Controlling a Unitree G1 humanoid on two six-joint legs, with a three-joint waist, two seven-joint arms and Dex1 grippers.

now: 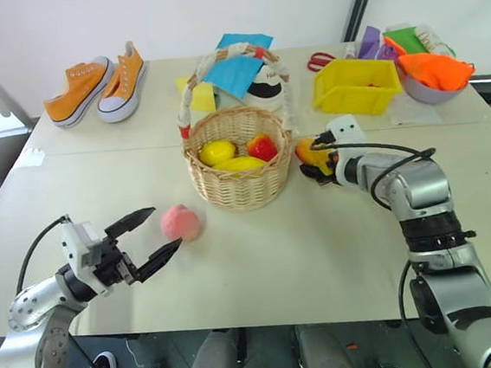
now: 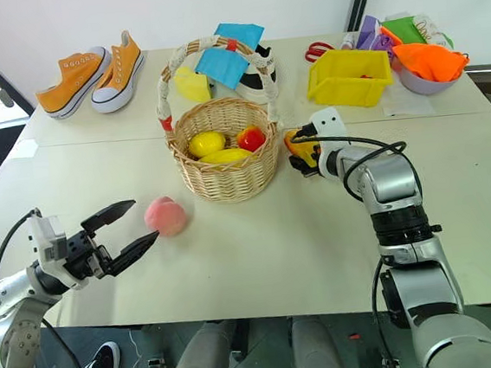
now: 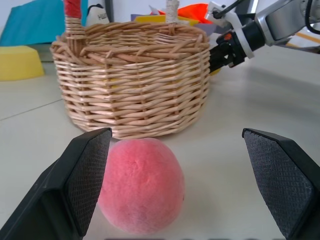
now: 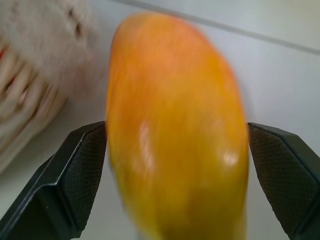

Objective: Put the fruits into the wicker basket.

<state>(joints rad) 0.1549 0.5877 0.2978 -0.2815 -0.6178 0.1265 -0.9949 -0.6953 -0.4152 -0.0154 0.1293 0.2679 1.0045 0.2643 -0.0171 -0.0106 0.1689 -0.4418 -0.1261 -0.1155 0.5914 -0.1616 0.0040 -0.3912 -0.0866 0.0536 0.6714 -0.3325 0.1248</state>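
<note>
In the middle of the pale desk (image 1: 322, 255) stands the wicker basket (image 1: 238, 165), its tall handle wrapped in white and red, with yellow and red fruit already inside. Just below and to the left of it in the head view lies the pink peach (image 1: 182, 222), resting on the desk near the basket's base. The left pincer (image 1: 146, 240) sits at the lower left of the frame, its two black fingers spread wide; the peach lies just past the fingertips, close by the inner face of one finger (image 3: 87, 182) in the wrist view, and is not gripped.

To the right of the basket, close against its side, lies the yellow-orange mango (image 1: 305, 153). The right pincer (image 1: 317, 161) has reached it, and its fingers stand wide apart on either side of the mango (image 4: 175, 130), not yet closed on it.

Along the far edge of the desk are a pair of orange sneakers (image 1: 97, 85) at upper left and a yellow bin (image 1: 356, 86) at upper right.
</note>
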